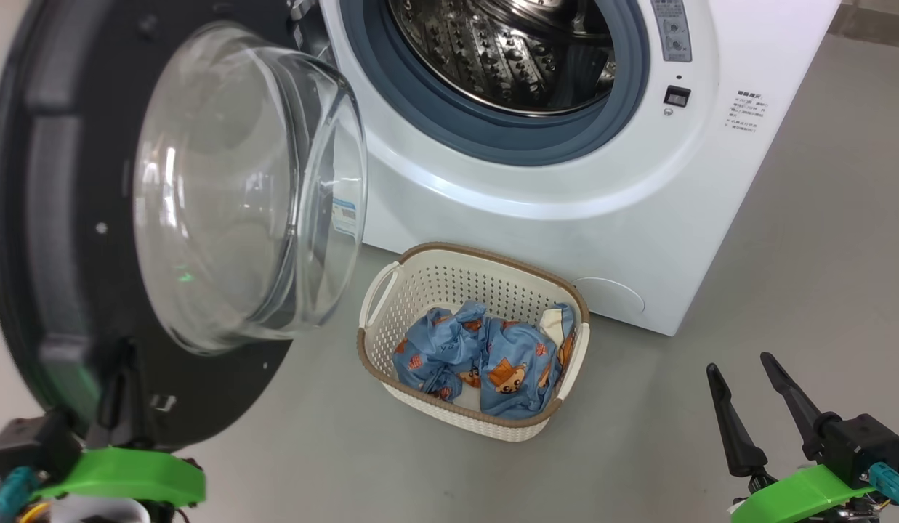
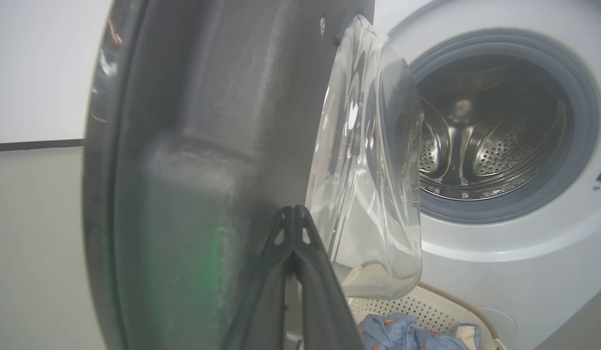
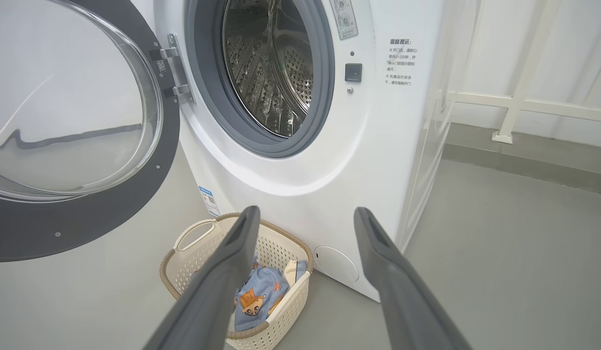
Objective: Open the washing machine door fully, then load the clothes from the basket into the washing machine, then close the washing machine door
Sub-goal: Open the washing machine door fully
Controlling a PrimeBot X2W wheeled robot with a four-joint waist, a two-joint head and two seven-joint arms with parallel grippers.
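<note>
Opening seems nearly done, closed left gripper [image 2: 293, 216] against the washing machine door [image 1: 202, 196]; next, wide-spread right gripper [image 1: 738, 363] must reach the clothes [image 1: 485, 356].

The head view looks down on the big white front-loading washing machine [image 1: 565, 240] at upper right, its round black-rimmed glass door [image 1: 57, 218] close at left. The left wrist view sits right against that door, facing the steel drum [image 2: 485, 141]. The right wrist view stands farther back, and all three share the cream-white perforated basket [image 1: 449, 283].

Glossy glass door [image 1: 246, 189], shiny steel drum [image 1: 507, 51], perforated plastic basket [image 1: 449, 280]
</note>
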